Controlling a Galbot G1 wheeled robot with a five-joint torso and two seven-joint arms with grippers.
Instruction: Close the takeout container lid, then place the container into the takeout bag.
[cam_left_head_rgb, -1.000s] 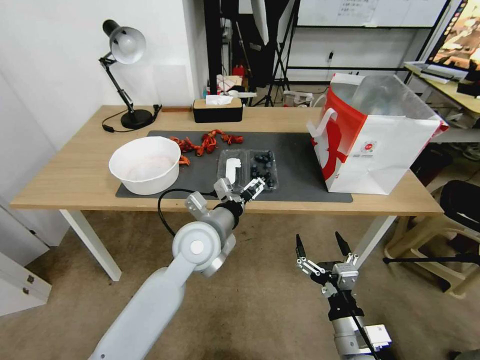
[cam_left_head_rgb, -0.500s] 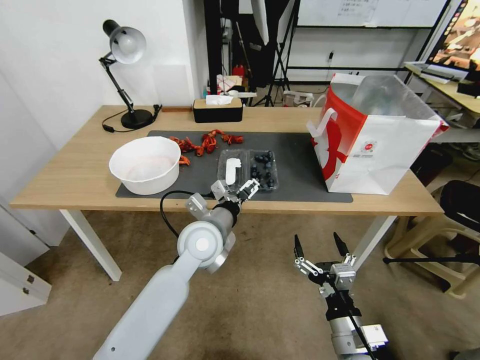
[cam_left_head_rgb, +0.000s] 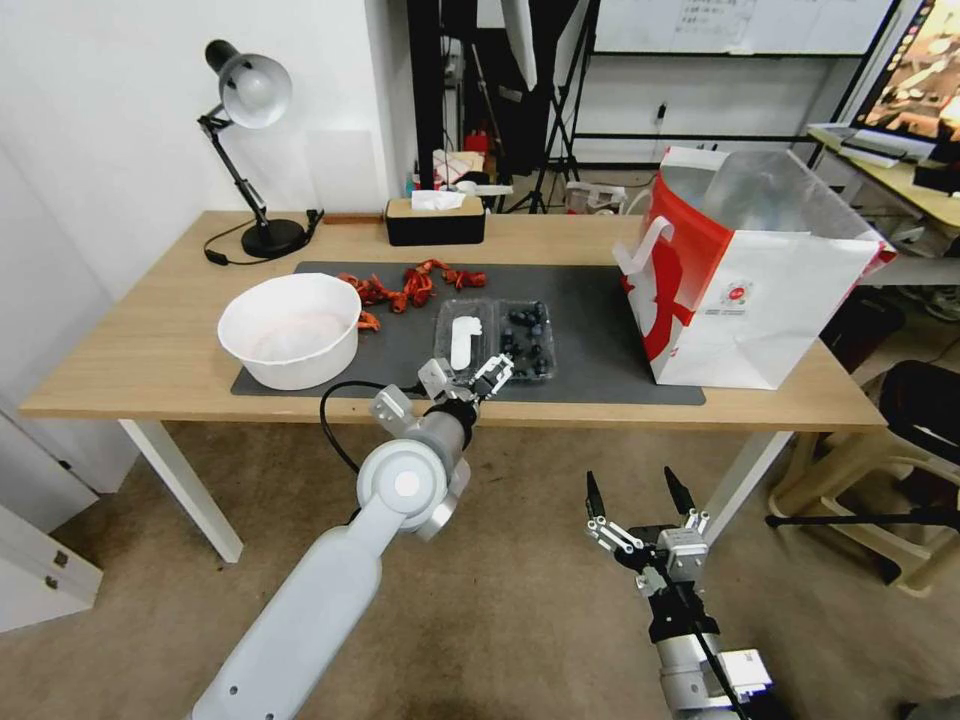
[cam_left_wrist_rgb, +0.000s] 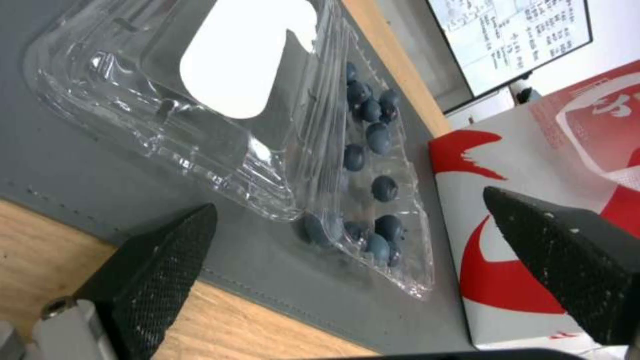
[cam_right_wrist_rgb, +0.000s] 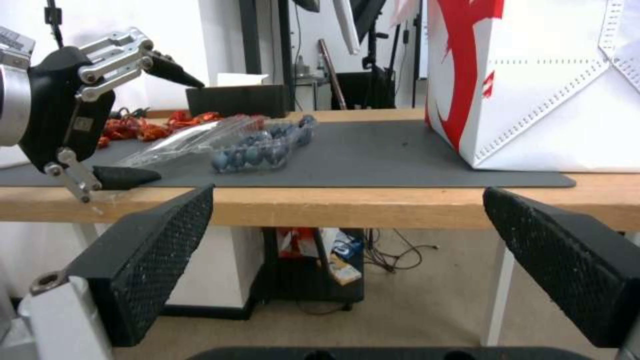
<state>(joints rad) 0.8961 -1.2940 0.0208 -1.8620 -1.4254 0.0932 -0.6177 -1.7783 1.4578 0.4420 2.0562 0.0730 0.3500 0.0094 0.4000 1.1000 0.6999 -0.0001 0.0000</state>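
The takeout container lies open on the dark mat (cam_left_head_rgb: 600, 330), its lid (cam_left_head_rgb: 465, 335) with a white label flat beside the blueberry tray (cam_left_head_rgb: 527, 340). My left gripper (cam_left_head_rgb: 466, 378) hovers open at the table's near edge, just in front of the lid and tray, touching neither. In the left wrist view the lid (cam_left_wrist_rgb: 200, 90) and tray (cam_left_wrist_rgb: 373, 165) lie beyond the spread fingers (cam_left_wrist_rgb: 153, 270). The red-and-white takeout bag (cam_left_head_rgb: 745, 290) stands open at the mat's right end. My right gripper (cam_left_head_rgb: 640, 497) is held open at about table height, in front of the table.
A large white bowl (cam_left_head_rgb: 290, 330) sits left of the container, with red food pieces (cam_left_head_rgb: 410, 283) behind it. A desk lamp (cam_left_head_rgb: 250, 150) and a tissue box (cam_left_head_rgb: 435, 220) stand at the back. Bare mat lies between container and bag.
My left gripper has crept slightly left and forward toward the lid's near edge. The right gripper has sunk a little. The container and bag have not moved.
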